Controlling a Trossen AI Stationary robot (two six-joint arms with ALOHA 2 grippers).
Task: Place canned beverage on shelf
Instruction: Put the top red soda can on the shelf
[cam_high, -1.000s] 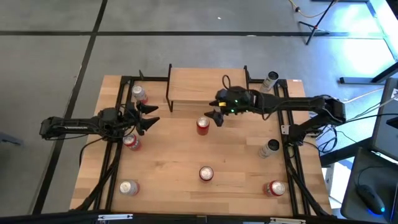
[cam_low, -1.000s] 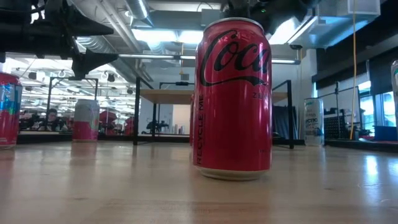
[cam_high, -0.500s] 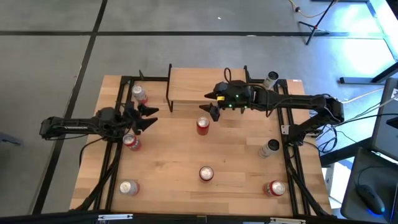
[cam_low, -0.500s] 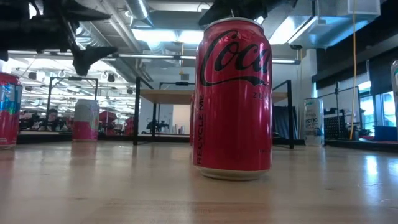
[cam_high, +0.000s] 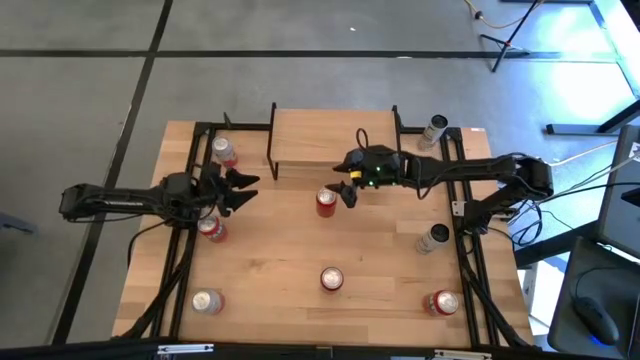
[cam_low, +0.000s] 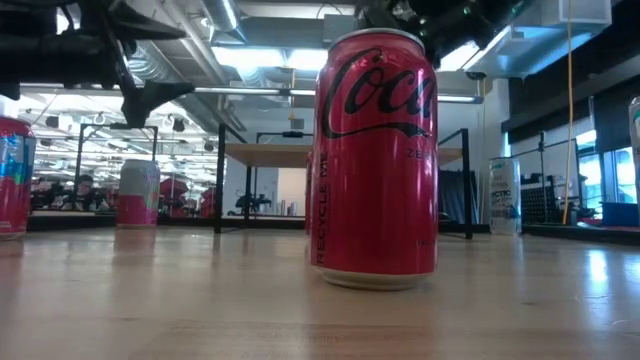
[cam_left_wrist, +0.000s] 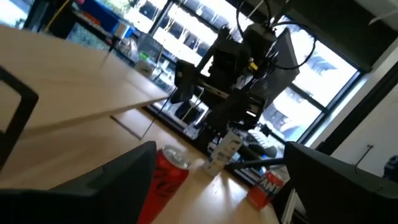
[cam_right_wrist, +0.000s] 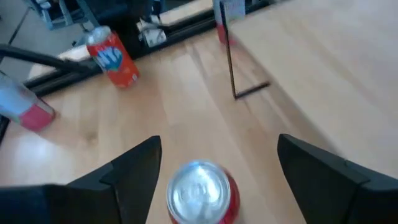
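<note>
The shelf (cam_high: 332, 136), a light plank on thin black legs, stands at the table's far middle; its top is bare. A red can (cam_high: 326, 202) stands upright on the table just in front of it. My right gripper (cam_high: 343, 182) hovers open just right of that can and above it; in the right wrist view the can's silver top (cam_right_wrist: 200, 188) shows low between the two fingers (cam_right_wrist: 134, 169). My left gripper (cam_high: 244, 190) is open at the table's left, pointing toward the red can (cam_left_wrist: 163, 179), with nothing between its fingers.
Other cans stand about: two red ones (cam_high: 224, 152) (cam_high: 211, 229) by the left arm, three (cam_high: 331, 279) (cam_high: 206, 301) (cam_high: 443, 302) along the near side, and silver ones (cam_high: 436, 236) (cam_high: 436, 128) at right. The near-middle can (cam_low: 375, 160) fills the low view.
My right gripper rose toward the shelf's near edge, then came back down beside the red can, staying open. My left gripper has rolled a little about its own axis where it is. No can has moved.
</note>
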